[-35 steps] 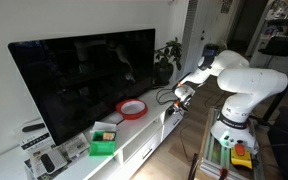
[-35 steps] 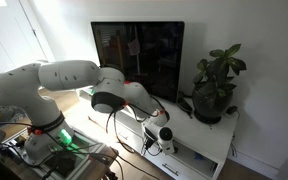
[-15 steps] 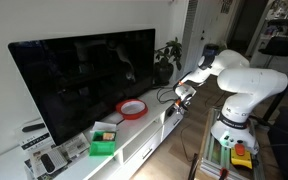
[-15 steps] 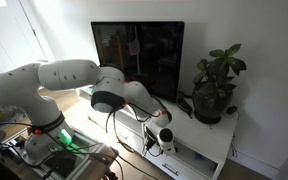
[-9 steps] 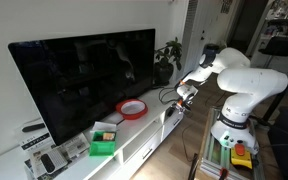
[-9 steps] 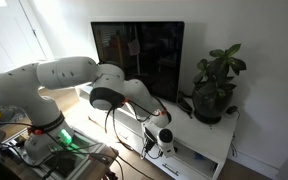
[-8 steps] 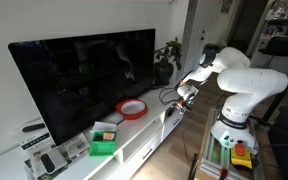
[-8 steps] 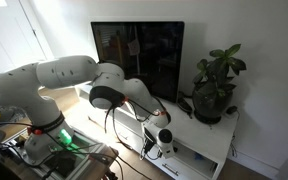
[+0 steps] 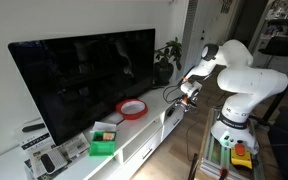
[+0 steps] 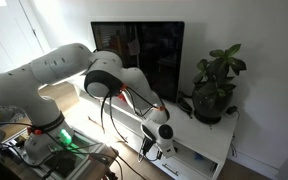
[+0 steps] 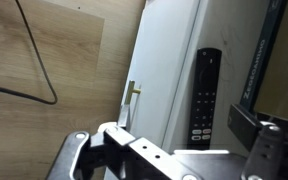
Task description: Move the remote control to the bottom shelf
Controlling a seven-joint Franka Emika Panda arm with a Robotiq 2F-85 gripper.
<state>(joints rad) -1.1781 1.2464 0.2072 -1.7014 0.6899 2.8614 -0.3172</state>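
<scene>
The remote control, a slim black bar with small buttons, lies flat on a shaded white board of the TV cabinet in the wrist view. I cannot tell whether that board is the bottom shelf. My gripper hangs above it, open, fingers spread wide and nothing between them. The remote sits ahead of the jaws, apart from both fingers. In both exterior views the gripper is at the front of the low white cabinet, and the remote shows as a dark bar in the first.
A large dark TV stands on the cabinet top, with a potted plant at one end. A red ring, a green box and dark labelled gadgets lie along the top. A black cable crosses the wooden floor.
The arm has lifted and swung a little; the gripper sits slightly higher at the cabinet front. It has opened wider.
</scene>
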